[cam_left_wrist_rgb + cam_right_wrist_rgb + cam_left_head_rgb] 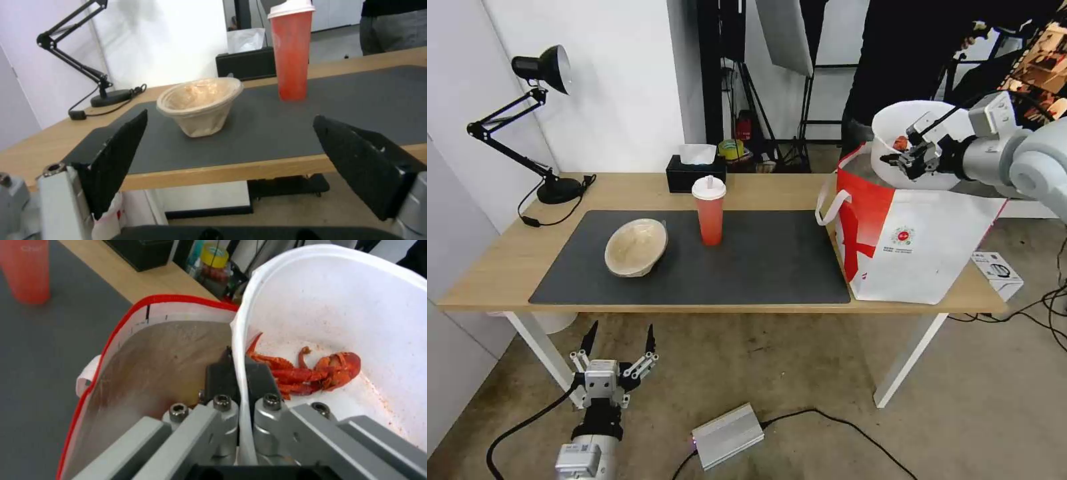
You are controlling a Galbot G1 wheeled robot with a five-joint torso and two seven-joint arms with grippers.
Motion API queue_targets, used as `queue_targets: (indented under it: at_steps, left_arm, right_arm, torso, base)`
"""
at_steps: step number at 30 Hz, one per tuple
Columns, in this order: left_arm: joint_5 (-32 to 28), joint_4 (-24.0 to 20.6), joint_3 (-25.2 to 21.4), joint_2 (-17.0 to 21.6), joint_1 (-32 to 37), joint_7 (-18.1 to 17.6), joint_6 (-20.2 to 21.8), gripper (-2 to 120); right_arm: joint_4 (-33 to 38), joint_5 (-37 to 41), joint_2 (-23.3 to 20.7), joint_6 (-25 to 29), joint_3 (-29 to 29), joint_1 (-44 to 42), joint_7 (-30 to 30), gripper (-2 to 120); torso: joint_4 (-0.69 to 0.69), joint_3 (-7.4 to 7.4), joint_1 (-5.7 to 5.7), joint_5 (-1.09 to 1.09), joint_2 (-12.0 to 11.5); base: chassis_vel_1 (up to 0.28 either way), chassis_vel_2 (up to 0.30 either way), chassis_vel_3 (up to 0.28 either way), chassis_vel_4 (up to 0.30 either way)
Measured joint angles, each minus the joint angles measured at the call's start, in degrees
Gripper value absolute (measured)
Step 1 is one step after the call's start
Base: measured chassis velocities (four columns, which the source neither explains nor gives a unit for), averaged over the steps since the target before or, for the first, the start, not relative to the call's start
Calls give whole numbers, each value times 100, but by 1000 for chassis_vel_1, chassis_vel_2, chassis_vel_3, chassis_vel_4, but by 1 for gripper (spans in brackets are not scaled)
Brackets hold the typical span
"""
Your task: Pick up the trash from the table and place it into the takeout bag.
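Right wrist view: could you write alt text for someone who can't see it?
The right gripper pinches the rim of a large white round bowl holding red shellfish scraps, above the open foil-lined white-and-red takeout bag.

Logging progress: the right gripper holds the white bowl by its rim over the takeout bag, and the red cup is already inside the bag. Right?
Not quite. The head view shows the red cup standing on the mat, not in the takeout bag.

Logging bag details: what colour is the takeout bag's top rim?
Red, clearest in the right wrist view: takeout bag.
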Motion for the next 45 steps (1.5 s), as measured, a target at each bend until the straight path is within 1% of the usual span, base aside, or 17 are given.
queue_targets:
  at_steps: [10,26,45]
  left_arm:
    - [9,-38,6,-5,21,3,-1,100]
    - [39,-61,41,-7,44,5,-14,100]
    - [40,-49,50,-9,24,5,-18,100]
  right_arm:
    - [124,34,-63,-1,52,-61,0,0]
    - [355,30,-274,-2,403,-575,-5,0]
    - [421,93,-306,-2,419,-626,-48,0]
  torso:
    - [0,0,0,0,0]
    - [0,0,0,0,0]
    - [0,0,0,0,0]
  base:
    - [0,0,0,0]
    - [0,0,0,0]
    - [0,0,0,0]
